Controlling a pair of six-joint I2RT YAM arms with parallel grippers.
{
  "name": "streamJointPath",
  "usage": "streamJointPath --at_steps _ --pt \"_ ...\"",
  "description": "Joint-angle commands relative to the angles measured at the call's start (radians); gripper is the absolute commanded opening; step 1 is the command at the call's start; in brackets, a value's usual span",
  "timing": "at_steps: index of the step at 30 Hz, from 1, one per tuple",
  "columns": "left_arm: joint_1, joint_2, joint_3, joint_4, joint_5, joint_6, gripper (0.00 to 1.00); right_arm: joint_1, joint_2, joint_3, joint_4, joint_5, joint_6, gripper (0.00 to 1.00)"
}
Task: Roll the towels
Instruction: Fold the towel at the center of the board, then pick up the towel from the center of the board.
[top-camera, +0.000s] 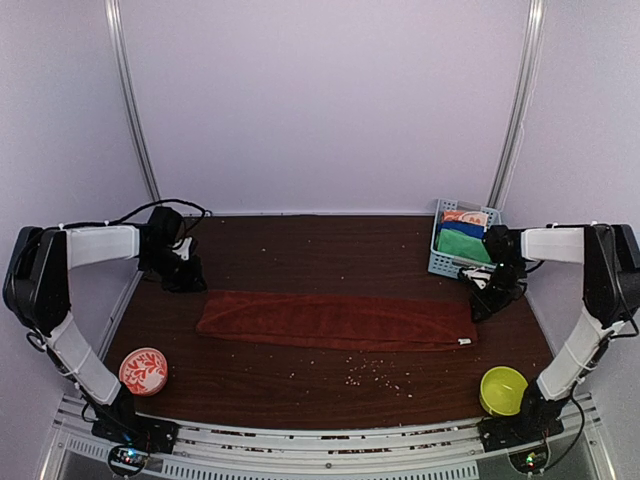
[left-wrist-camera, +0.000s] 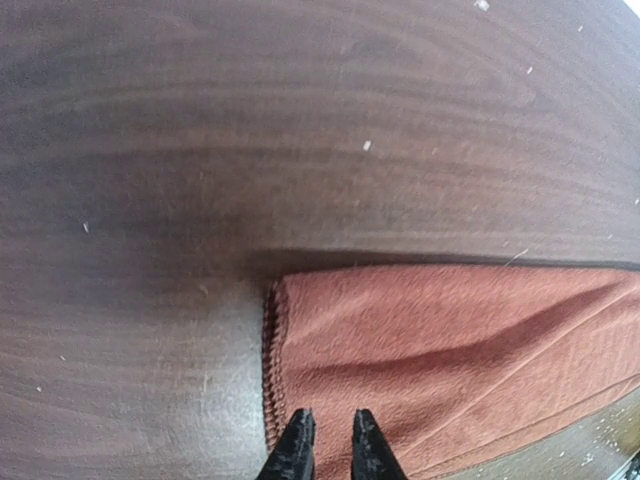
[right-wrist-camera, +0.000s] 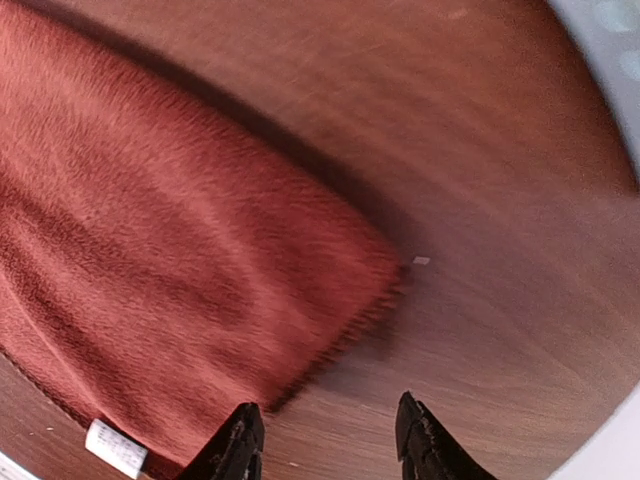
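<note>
Enclosed by pale walls, the dark table (top-camera: 300, 250) is crossed by the rust-red towel (top-camera: 335, 320), laid flat in a long strip — a shape judged ready for rolling from one end. The left end effector (top-camera: 185, 272) is held at its left edge, barely parted and empty. The right end effector (top-camera: 487, 300) is poised at the right corner, released, nothing gripped. The green towel (top-camera: 462, 245) is kept in the basket (top-camera: 440, 262) — probably for later.

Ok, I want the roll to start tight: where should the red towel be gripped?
Probably its short left edge, pinched from above and outside: the red towel lies flat and long, so only an end edge offers a lip.
</note>
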Motion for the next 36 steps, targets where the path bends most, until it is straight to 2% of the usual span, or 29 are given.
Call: streamJointPath --at_steps 1,6,8,11,15,19,28,36 --pt "0.002 0.015 -0.023 0.008 -0.003 -0.002 0.14 -0.002 0.051 0.029 -0.058 -0.091 0.027 0.48" --pt "0.002 0.039 -0.039 0.010 -0.009 0.006 0.14 -0.001 0.094 0.031 -0.045 -0.108 0.030 0.47" --pt "0.002 0.041 -0.043 0.012 -0.014 0.006 0.14 -0.001 0.112 0.026 -0.036 -0.111 0.031 0.44" --pt "0.002 0.045 -0.045 0.012 -0.014 0.006 0.14 -0.002 0.132 0.022 -0.012 -0.147 0.029 0.32" --pt "0.003 0.046 -0.046 0.013 -0.006 0.006 0.14 -0.009 0.153 0.022 0.000 -0.185 0.023 0.09" --pt "-0.001 0.044 -0.056 0.012 0.010 0.008 0.14 -0.054 0.127 0.029 -0.017 -0.194 0.014 0.00" --pt "-0.015 0.040 -0.076 0.006 0.013 0.017 0.14 -0.225 0.023 0.109 -0.151 -0.266 -0.059 0.00" --pt "-0.035 0.051 -0.079 -0.022 0.022 0.023 0.13 -0.269 0.032 0.188 -0.238 -0.386 -0.102 0.00"
